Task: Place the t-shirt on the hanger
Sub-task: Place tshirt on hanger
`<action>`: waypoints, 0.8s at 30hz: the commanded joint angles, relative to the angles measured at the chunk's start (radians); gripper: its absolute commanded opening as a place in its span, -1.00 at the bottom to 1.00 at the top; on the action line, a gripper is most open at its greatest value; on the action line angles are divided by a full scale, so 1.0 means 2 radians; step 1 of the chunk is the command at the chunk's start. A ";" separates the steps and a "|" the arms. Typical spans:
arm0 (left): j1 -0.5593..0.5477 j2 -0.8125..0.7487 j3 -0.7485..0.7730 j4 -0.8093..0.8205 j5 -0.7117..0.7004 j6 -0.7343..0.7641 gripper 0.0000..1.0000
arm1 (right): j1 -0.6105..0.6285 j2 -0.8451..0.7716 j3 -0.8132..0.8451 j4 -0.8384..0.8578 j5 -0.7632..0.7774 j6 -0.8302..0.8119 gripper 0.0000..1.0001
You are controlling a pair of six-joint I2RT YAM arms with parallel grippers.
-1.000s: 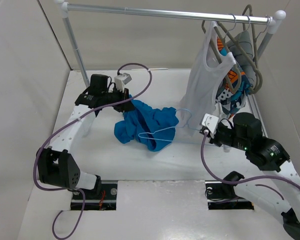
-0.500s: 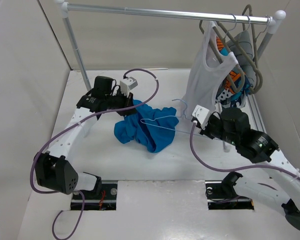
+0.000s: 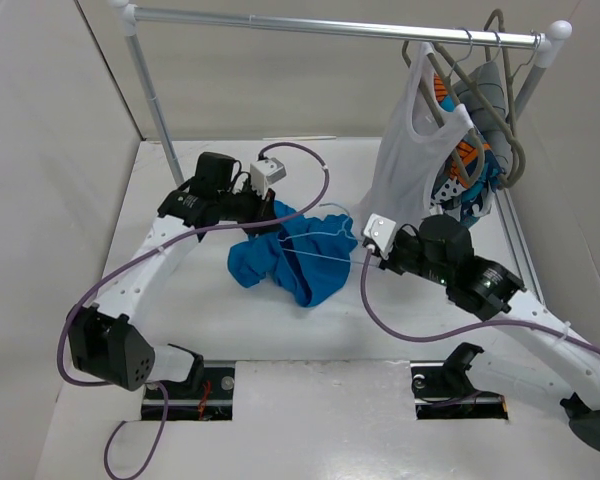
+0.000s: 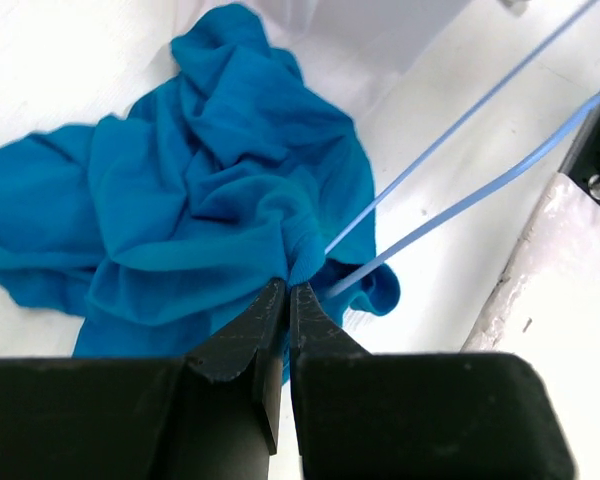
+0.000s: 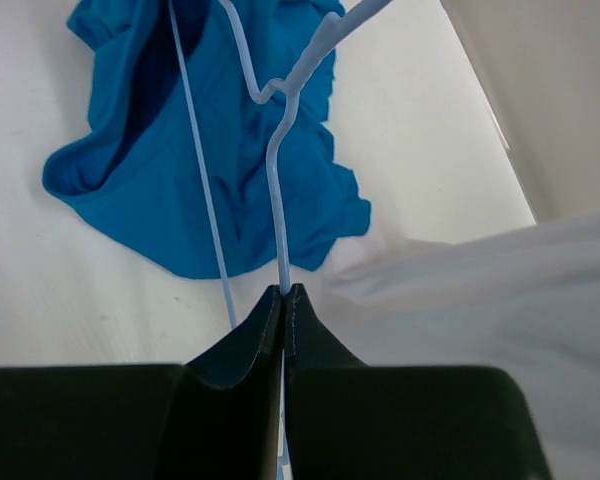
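The blue t-shirt [image 3: 285, 255] lies crumpled on the white table in the middle; it also shows in the left wrist view [image 4: 200, 190] and the right wrist view [image 5: 230, 180]. My left gripper [image 3: 263, 208] is shut on a fold of the t-shirt at its far edge [image 4: 288, 288]. My right gripper [image 3: 364, 256] is shut on the thin pale hanger [image 3: 320, 245], holding its wire [image 5: 276, 200] at the jaw tips [image 5: 284, 290]. The hanger's far end reaches into the shirt's folds [image 4: 450, 170].
A clothes rail [image 3: 330, 25] spans the back. A white tank top [image 3: 410, 165], a patterned garment [image 3: 465, 165] and grey hangers [image 3: 500, 110] hang at its right end, close behind my right arm. Purple cables loop off both arms.
My right gripper has carried the hanger leftward, up over the t-shirt. My left gripper has moved a little right, still gripping the shirt's far edge.
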 commanded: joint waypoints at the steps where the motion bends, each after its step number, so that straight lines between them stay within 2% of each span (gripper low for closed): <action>1: -0.016 -0.015 0.043 -0.012 0.034 0.034 -1.00 | 0.005 0.002 -0.014 0.098 -0.071 -0.020 -1.00; 6: -0.021 -0.020 0.082 -0.046 0.065 0.098 -1.00 | 0.005 0.007 -0.043 0.140 -0.108 -0.049 -1.00; 9: -0.026 -0.024 0.098 -0.077 0.120 0.136 -1.00 | 0.005 0.007 -0.053 0.170 -0.113 -0.055 -1.00; 15: -0.059 -0.024 0.109 -0.117 0.206 0.165 -1.00 | 0.010 0.017 -0.095 0.277 -0.119 -0.050 -1.00; 16: -0.059 -0.024 0.109 -0.117 0.214 0.165 -1.00 | 0.010 0.017 -0.105 0.314 -0.119 -0.046 -1.00; 20: -0.059 -0.024 0.088 -0.117 0.207 0.160 -0.98 | 0.010 0.028 -0.146 0.363 -0.124 -0.041 -1.00; 22: -0.059 -0.029 0.073 -0.117 0.171 0.172 -0.65 | 0.010 0.028 -0.160 0.373 -0.124 -0.041 -1.00; 24: -0.059 -0.035 0.068 -0.126 0.144 0.188 -0.21 | 0.010 0.033 -0.187 0.399 -0.128 -0.041 -1.00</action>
